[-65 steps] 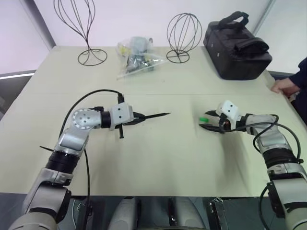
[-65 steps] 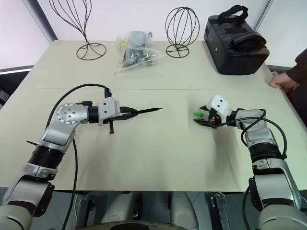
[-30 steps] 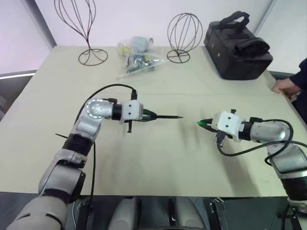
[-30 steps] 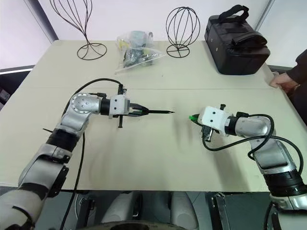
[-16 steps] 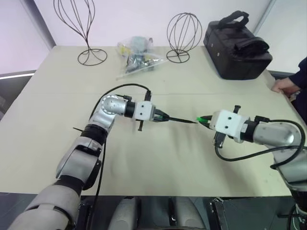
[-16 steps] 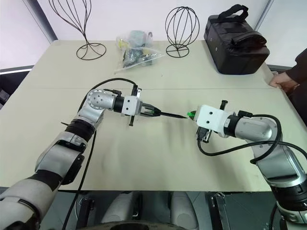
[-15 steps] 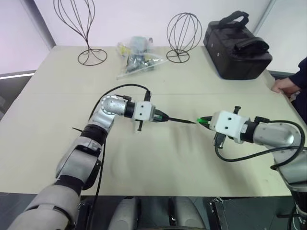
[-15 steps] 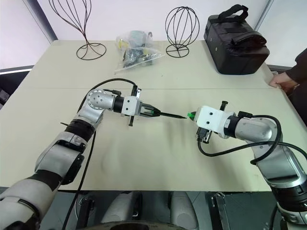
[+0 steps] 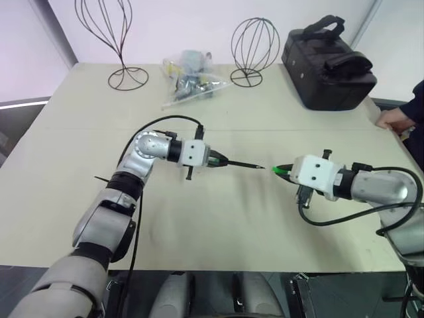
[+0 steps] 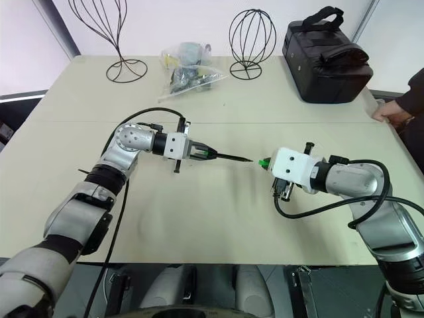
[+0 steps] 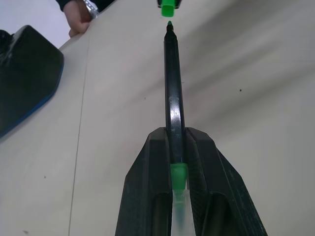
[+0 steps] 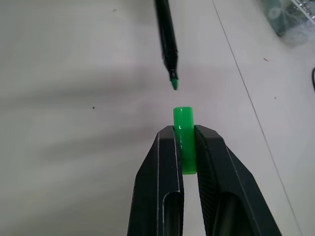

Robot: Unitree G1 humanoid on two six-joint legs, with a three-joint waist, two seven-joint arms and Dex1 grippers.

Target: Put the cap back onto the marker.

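Left pincer (image 9: 213,161) clamped on the marker (image 9: 242,163), fingers (image 11: 202,187) tight on the barrel; the marker sticks out level over mid-table, tip toward the right pincer (image 9: 281,171). Right pincer clamped on the cap (image 12: 184,140), open end facing the tip. Tip and cap near but apart, a small gap showing in both wrist views, tip slightly off the cap's axis. Taking the marker as reference: bare table (image 9: 218,218) below and on the near side, out to the near edge. Beyond it, toward the far edge, a plastic bag of small items (image 9: 189,78), two wire stands (image 9: 255,43) (image 9: 106,26) and a black bag (image 9: 328,63), all well apart from it. A person's hand (image 9: 394,119) rests at the right edge, past the right pincer.
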